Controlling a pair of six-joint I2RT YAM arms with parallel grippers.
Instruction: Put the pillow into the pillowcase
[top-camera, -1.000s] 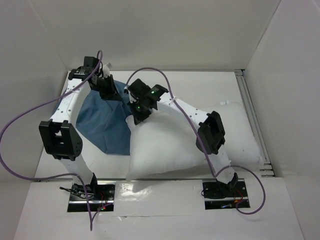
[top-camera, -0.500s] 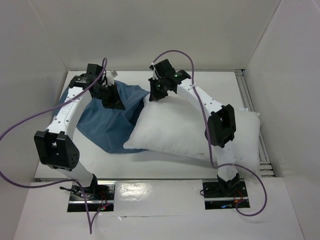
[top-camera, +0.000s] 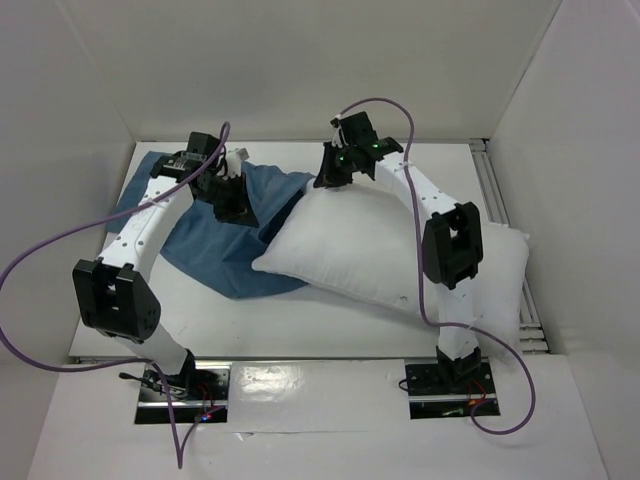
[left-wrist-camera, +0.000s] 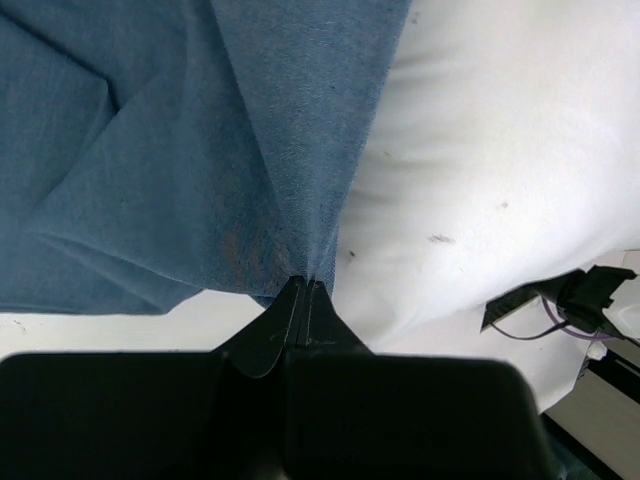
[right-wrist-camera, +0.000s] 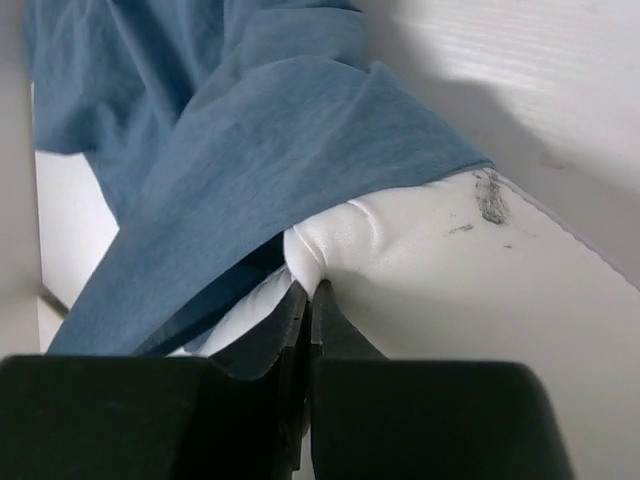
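Note:
The white pillow (top-camera: 375, 250) lies across the middle and right of the table, its far left corner under the blue pillowcase's edge. The blue pillowcase (top-camera: 215, 250) lies wrinkled at the left. My left gripper (top-camera: 238, 208) is shut on the pillowcase's edge beside the pillow; the left wrist view shows the blue cloth (left-wrist-camera: 200, 150) pinched at the tips (left-wrist-camera: 305, 285) with the pillow (left-wrist-camera: 500, 150) to the right. My right gripper (top-camera: 328, 180) is shut on the pillow's far corner; the right wrist view shows white fabric (right-wrist-camera: 450, 280) pinched at the tips (right-wrist-camera: 308, 285), blue cloth (right-wrist-camera: 250, 130) draped over it.
White walls enclose the table on three sides. A metal rail (top-camera: 505, 235) runs along the right edge. Purple cables (top-camera: 60, 235) loop from both arms. The arm bases (top-camera: 180, 385) sit at the near edge.
My right gripper has dragged the pillow's corner far and to the right, turning the pillow across the table. My left gripper has moved right with the pillowcase's edge.

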